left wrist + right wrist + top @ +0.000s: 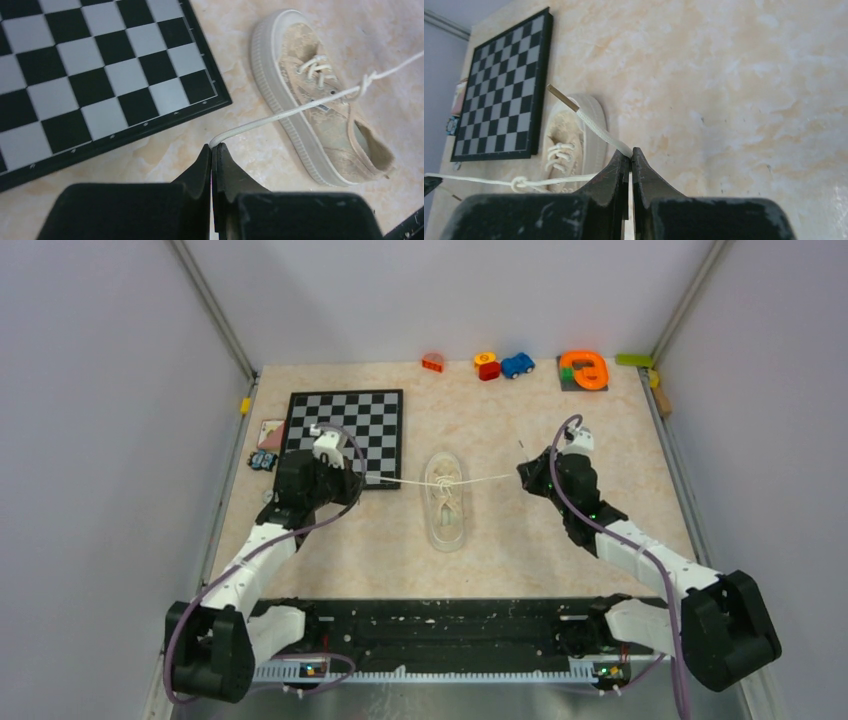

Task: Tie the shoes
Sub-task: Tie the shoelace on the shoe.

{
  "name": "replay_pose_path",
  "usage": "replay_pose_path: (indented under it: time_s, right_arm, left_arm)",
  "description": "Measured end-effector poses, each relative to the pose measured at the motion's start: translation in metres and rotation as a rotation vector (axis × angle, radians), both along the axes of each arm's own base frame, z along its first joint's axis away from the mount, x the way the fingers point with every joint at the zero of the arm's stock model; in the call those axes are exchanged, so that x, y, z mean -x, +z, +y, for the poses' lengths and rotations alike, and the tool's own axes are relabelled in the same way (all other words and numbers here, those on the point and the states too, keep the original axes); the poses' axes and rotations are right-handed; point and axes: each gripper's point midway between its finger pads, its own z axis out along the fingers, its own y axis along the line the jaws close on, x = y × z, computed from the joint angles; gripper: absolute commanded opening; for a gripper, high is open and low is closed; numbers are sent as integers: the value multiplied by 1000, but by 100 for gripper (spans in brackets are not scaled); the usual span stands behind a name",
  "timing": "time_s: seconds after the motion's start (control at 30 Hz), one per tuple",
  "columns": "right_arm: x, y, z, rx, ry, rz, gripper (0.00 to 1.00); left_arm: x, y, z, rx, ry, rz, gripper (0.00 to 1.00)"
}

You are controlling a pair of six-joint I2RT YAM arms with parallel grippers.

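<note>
We see the left tool (214,148) and the right tool (630,153) each closed on one end of the lace (400,482), which stretches straight across the shoe (446,512).

Sneaker (445,502) R of chessboard (345,430), toys (488,365) behind both at far edge of table (520,530)

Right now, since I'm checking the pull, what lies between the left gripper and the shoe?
Only a taut white lace over bare table, running from the shut left gripper to a knot above the shoe; the left wrist view shows it.
</note>
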Motion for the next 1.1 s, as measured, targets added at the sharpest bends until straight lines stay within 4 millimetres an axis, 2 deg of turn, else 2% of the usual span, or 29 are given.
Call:
replay_pose_path:
  time_s: [0.07, 0.17, 0.37, 0.47, 0.6, 0.67, 0.8, 0.9, 1.0, 1.1]
  right_arm:
    - [6, -14, -5, 4, -18, 37, 0]
    - [14, -25, -8, 1, -25, 61, 0]
    - [18, -21, -1, -4, 36, 33, 0]
    - [14, -7, 14, -12, 111, 8, 0]
    - [0, 35, 50, -46, 251, -86, 0]
    - [-1, 57, 71, -56, 322, -143, 0]
    - [10, 94, 110, -70, 455, -244, 0]
    - [12, 110, 129, -68, 510, -283, 0]
    - [4, 119, 143, -64, 540, -297, 0]
    - [-5, 118, 159, -69, 574, -285, 0]
  left_arm:
    - [2, -5, 12, 15, 61, 12, 0]
    - [4, -5, 14, 44, 81, 15, 0]
    - [16, 2, -13, 122, -70, 18, 0]
    - [28, 0, -33, 129, -142, 39, 0]
    - [38, -3, -57, 114, -221, 69, 0]
    - [33, -8, -62, 96, -226, 93, 0]
    - [14, -25, -72, 51, -238, 161, 0]
    - [10, -34, -91, 8, -294, 206, 0]
    - [24, -35, -113, -31, -371, 216, 0]
    - [32, -38, -119, -56, -398, 219, 0]
